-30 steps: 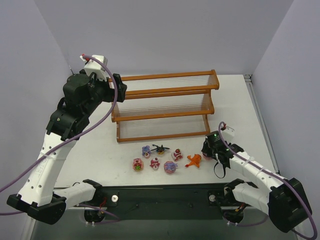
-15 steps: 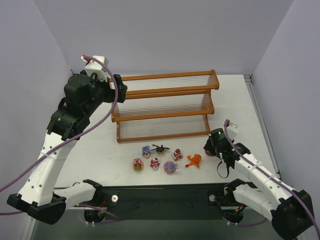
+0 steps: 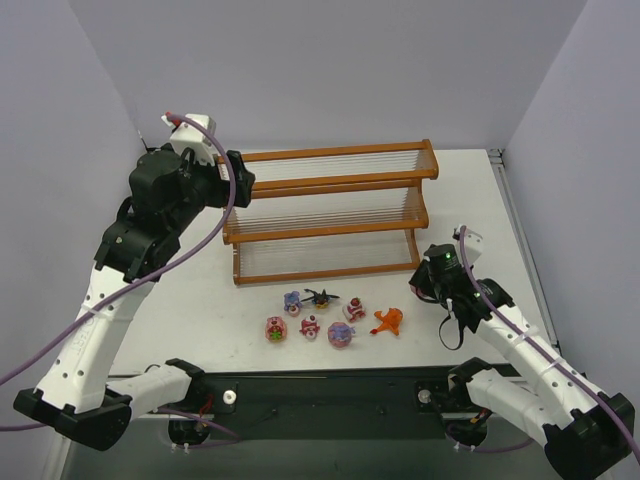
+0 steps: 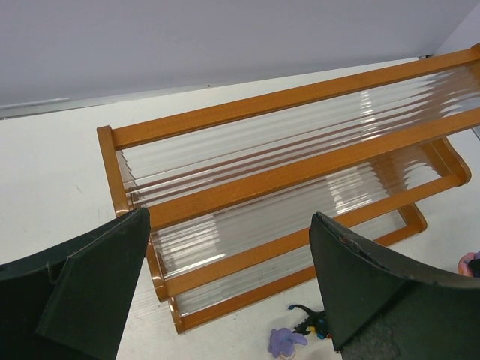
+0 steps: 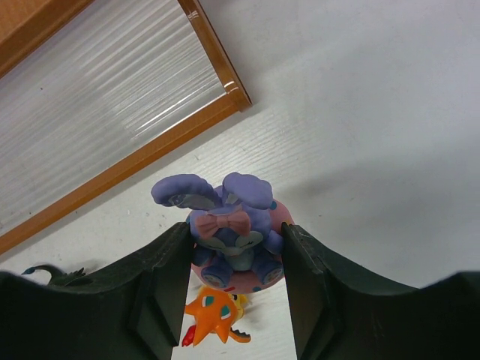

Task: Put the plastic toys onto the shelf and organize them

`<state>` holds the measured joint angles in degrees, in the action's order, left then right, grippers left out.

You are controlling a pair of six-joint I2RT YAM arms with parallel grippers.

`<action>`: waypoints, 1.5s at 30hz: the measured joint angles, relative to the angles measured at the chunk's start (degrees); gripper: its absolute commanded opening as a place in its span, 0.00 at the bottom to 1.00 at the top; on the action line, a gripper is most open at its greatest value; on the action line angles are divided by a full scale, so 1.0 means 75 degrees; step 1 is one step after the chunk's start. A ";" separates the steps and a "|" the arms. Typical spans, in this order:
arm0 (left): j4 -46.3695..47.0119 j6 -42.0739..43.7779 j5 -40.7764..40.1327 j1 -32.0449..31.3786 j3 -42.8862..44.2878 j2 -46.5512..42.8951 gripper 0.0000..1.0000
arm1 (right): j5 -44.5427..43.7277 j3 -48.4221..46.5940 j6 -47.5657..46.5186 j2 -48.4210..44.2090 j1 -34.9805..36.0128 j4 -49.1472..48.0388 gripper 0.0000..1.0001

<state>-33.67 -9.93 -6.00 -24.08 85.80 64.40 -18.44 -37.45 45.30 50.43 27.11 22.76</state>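
My right gripper (image 3: pixel 428 288) is shut on a purple long-eared toy (image 5: pixel 232 229) with a pink bow and holds it above the table, just right of the orange toy (image 3: pixel 387 321), which shows below it in the right wrist view (image 5: pixel 214 319). The other toys lie in front of the shelf (image 3: pixel 330 190): a purple one (image 3: pixel 292 300), the black winged one (image 3: pixel 321 297) and several round pink-red ones (image 3: pixel 341 335). My left gripper (image 3: pixel 240 178) is open and empty, high over the shelf's left end (image 4: pixel 225 112). The left wrist view shows the purple toy (image 4: pixel 287 341) and the black one (image 4: pixel 309 321).
The shelf's lower right corner (image 5: pixel 236 97) is close ahead of my right gripper. Grey walls close in the back and both sides. The arm bases and a dark strip (image 3: pixel 330 390) run along the near edge.
My right gripper has moved almost straight up, carrying the purple toy. The left arm has not moved.
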 measured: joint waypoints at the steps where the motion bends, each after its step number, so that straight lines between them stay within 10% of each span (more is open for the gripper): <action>1: 0.0000 -0.0009 0.0000 0.0000 -0.0020 -0.0012 0.97 | 0.0000 0.0000 -0.0020 0.0000 0.0000 0.0032 0.00; 45: -0.0577 -0.0793 0.0012 0.0000 -0.0764 -0.0758 0.97 | 0.0796 -0.3555 -0.2626 0.1204 0.0105 0.0093 0.00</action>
<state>-38.00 -15.88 -5.91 -24.08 80.07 58.72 -12.47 -64.12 25.61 59.46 27.90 23.46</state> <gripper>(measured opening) 0.974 0.473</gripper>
